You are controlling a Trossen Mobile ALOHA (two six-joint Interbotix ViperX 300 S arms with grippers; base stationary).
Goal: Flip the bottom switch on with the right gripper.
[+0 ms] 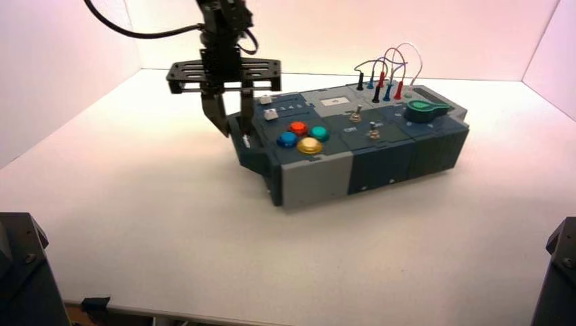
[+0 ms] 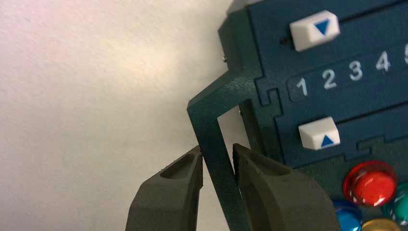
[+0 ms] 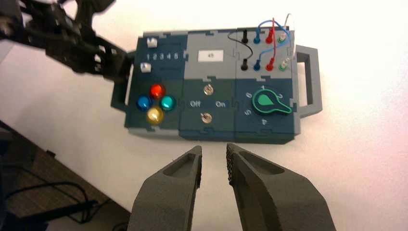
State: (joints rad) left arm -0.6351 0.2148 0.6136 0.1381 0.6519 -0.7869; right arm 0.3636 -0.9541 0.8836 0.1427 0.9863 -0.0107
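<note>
So the left gripper (image 2: 218,153) was closing on the dark handle (image 2: 210,139) at the box's left end, one finger on each side of the bar. The right gripper (image 3: 214,154) was open, with nothing between its fingers, hanging off the near side of the box (image 3: 210,130).

The bottom switch (image 3: 206,118), the little silver toggle, sat in the middle panel near the box's near edge, with the top switch (image 3: 208,90) farther back. Its lever leaned to the "Off" side. The lettering between the two read "Off" on the left and "On" on the right.

Over on the left panel it said "1 2 3 4 5", with the two white sliders (image 2: 315,31) down at the 1 end, each with a blue triangle. The white label (image 3: 210,56) looked like "45". Around the green knob (image 3: 271,102) I could make out 0, 1, 2, 4 and 5, and its pointer aimed between 2 and 4. Didn't spot a readable brand.
</note>
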